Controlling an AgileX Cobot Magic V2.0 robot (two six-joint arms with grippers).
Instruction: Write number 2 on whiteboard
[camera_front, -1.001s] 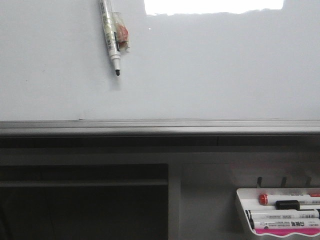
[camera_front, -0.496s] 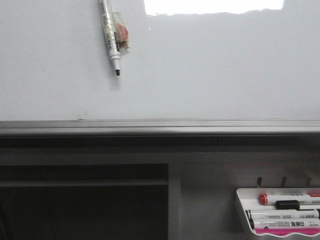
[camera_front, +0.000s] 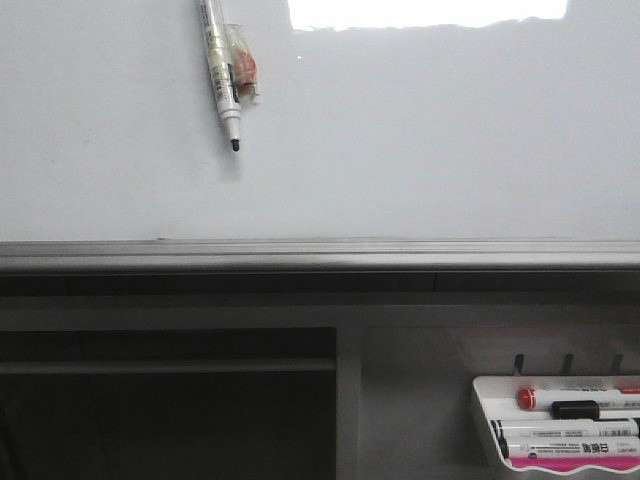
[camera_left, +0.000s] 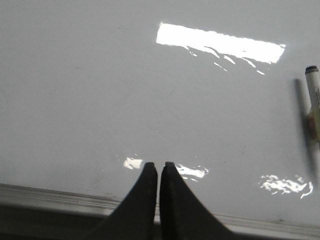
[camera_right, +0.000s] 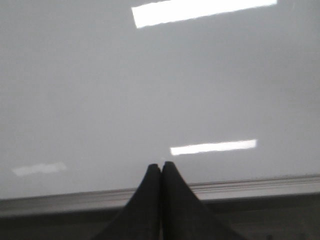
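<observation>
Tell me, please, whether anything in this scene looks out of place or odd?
Yes: a marker hangs tip-down against the whiteboard, with crumpled clear tape at its side, while the other markers lie in the tray. Neither closed end effector holds it, and the board shows no writing.

In the front view we see only the lower part of the clear-barrelled marker with a black tip (camera_front: 226, 85); its upper end runs past the front view's top edge. The small white plastic tray of markers (camera_front: 483, 425) is cut off at the right and bottom edges. The printing on the tray's white marker barrels (camera_front: 570, 428) is too small for us to read.
</observation>
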